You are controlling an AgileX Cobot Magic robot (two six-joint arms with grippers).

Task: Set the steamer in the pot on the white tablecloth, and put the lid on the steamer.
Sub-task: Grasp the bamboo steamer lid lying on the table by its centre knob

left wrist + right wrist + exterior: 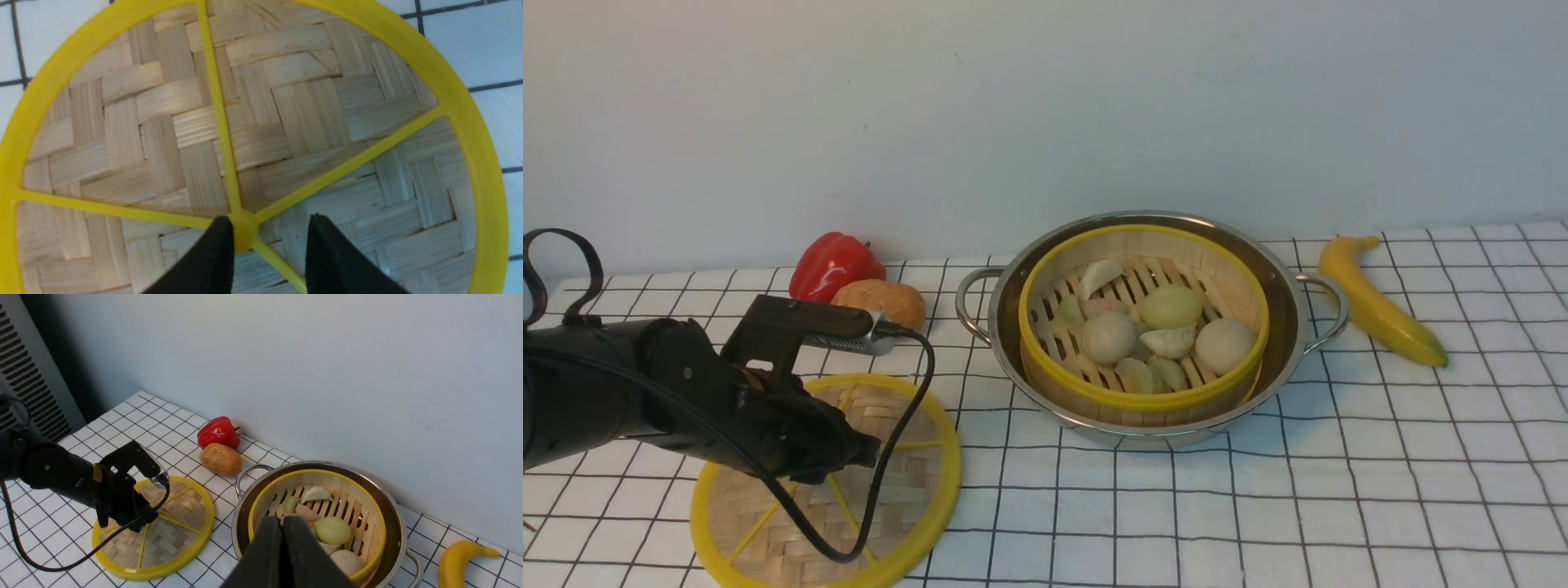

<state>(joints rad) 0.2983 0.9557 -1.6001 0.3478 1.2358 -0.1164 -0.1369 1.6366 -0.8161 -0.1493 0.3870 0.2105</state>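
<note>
The steamer (1143, 398), holding buns and dumplings, sits inside the steel pot (1286, 302) on the white tablecloth (1339, 490). The woven lid (911, 490) lies flat on the cloth to the pot's left. My left gripper (854, 451) hangs low over the lid's middle. In the left wrist view this gripper (269, 218) is open, its two black fingers straddling the yellow centre knob (244, 230), which lies close against one finger. My right gripper (282, 519) is shut and empty, raised high in front of the steamer (367, 522); it is outside the front view.
A red bell pepper (833, 265) and a brown bread roll (886, 300) lie behind the lid near the wall. A banana (1380, 306) lies right of the pot. The left arm's cable (882, 482) loops over the lid.
</note>
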